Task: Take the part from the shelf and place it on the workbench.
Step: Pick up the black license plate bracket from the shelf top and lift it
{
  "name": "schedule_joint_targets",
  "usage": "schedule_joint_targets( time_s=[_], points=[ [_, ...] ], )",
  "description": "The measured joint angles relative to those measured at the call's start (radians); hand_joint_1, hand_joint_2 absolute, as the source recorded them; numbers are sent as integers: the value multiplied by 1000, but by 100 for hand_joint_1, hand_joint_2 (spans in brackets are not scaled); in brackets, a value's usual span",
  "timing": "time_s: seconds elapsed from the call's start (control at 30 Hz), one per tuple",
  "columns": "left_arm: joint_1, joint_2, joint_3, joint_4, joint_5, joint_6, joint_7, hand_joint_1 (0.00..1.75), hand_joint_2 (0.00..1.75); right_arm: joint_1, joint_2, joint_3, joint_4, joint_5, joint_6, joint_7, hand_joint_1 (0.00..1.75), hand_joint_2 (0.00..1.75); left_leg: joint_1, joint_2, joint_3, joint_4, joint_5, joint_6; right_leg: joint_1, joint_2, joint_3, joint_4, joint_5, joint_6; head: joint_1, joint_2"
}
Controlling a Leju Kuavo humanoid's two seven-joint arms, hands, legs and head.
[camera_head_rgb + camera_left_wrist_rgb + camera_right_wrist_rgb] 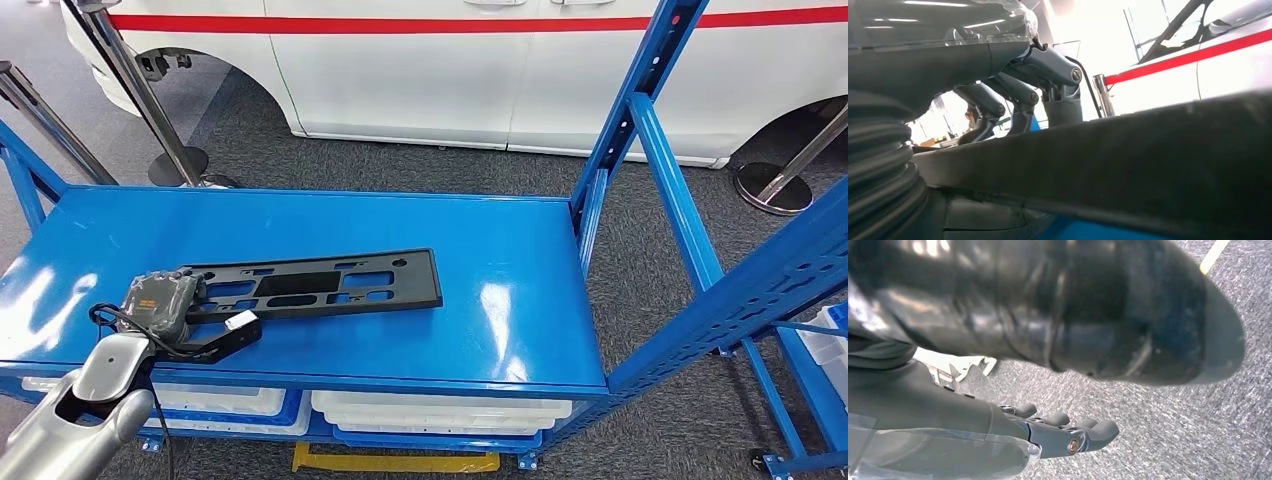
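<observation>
Fingers [1058, 90] of left hand [162, 305] curled over near-left end of black part [320, 284], thumb underneath, pinching that end. Part flat on blue shelf top [500, 320], stretching away from fingers toward shelf's middle; close up in left wrist view as dark band [1128, 165] just below fingers. White label [241, 320] on wrist's angled camera bracket, just beside hand. White bins [440, 412] on lower level, beneath part and fingers. Blue upright [640, 90] well off to far side of part. White car with red stripe [480, 60] and stanchion base [180, 165] beyond shelf. Right hand [1068, 432] hanging over grey carpet [1173, 430], fingers [1100, 430] loosely extended, side by side, holding nothing.
</observation>
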Motion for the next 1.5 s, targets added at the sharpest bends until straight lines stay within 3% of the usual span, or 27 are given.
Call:
schedule_joint_targets(
  time_s=[1.5],
  points=[
    [7, 0, 2, -3, 10, 13, -10, 175, 175, 1, 4, -23, 0, 13, -9, 0, 0, 0, 0, 0, 2, -1, 0, 0, 0, 0, 2, 0, 0, 0, 0, 0]
  ],
)
